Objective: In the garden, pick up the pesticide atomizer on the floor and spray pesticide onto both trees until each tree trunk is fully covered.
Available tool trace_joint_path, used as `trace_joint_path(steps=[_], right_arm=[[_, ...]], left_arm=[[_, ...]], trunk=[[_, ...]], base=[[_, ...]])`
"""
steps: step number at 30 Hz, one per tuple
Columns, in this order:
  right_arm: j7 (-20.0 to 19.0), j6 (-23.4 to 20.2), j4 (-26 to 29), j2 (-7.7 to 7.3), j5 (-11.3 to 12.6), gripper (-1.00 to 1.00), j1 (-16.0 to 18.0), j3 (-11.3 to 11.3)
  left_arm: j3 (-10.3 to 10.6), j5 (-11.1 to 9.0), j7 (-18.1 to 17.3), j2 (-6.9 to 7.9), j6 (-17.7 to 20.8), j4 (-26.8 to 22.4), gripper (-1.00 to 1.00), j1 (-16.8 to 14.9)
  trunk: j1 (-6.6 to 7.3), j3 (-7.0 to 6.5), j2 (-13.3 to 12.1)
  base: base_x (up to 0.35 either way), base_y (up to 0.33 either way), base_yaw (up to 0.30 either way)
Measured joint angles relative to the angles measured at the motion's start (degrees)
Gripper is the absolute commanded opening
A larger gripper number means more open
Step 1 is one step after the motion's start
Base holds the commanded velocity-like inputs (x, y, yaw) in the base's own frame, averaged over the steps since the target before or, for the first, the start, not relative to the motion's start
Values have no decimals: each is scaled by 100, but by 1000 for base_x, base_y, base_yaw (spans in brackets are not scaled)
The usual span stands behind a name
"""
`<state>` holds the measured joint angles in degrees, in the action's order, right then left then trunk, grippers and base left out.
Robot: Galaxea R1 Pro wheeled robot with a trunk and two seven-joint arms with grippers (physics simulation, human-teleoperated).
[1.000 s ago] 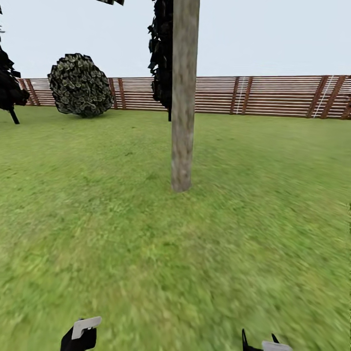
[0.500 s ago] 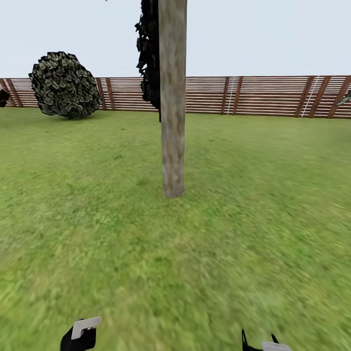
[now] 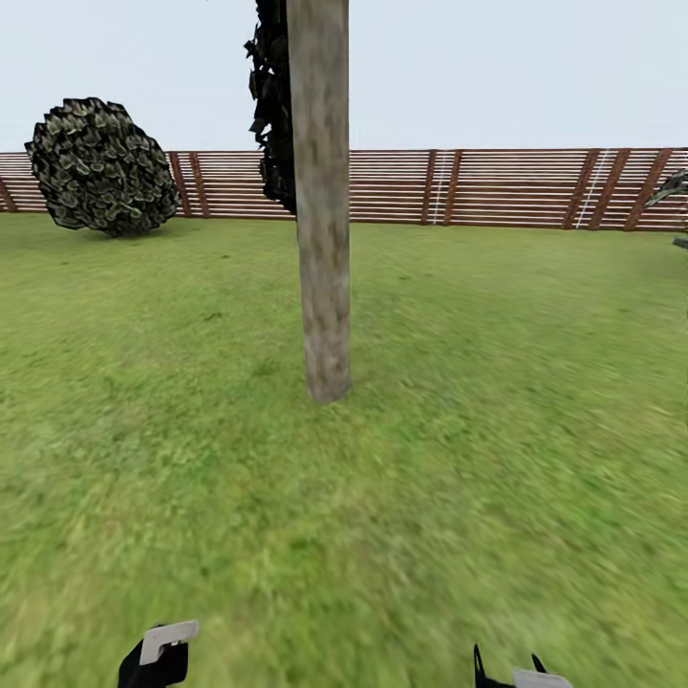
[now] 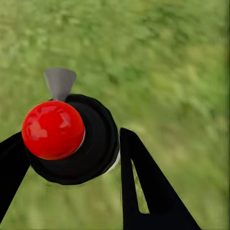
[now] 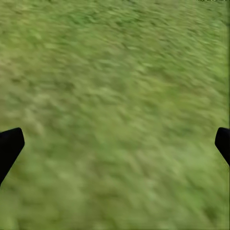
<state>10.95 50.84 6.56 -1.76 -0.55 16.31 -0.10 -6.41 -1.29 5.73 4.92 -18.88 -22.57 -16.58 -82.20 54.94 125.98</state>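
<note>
Camera shifted: trunk (image 3: 321, 210) drew nearer, bush (image 3: 100, 164) slid left. Left gripper (image 4: 72, 153) jaws held atomizer (image 4: 67, 139); right gripper (image 5: 115, 143) jaws wide, holding nothing. Trunk stood ahead on lawn (image 3: 497, 382), apparently unsprayed; approach likely unfinished.

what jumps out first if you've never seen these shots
A thick pale tree trunk rises from the lawn dead ahead in the head view, with the slatted fence behind. In the left wrist view, the left tool grips the atomizer, its red knob glaring.
</note>
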Motion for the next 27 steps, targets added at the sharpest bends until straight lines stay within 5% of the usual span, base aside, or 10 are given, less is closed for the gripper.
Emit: trace_joint_path(steps=[27], right_arm=[[3,0,-2,9,0,100,0,-8]], left_arm=[[0,0,0,0,-2,-5,-100,0]], trunk=[[0,0,0]], base=[[339,0,-3]])
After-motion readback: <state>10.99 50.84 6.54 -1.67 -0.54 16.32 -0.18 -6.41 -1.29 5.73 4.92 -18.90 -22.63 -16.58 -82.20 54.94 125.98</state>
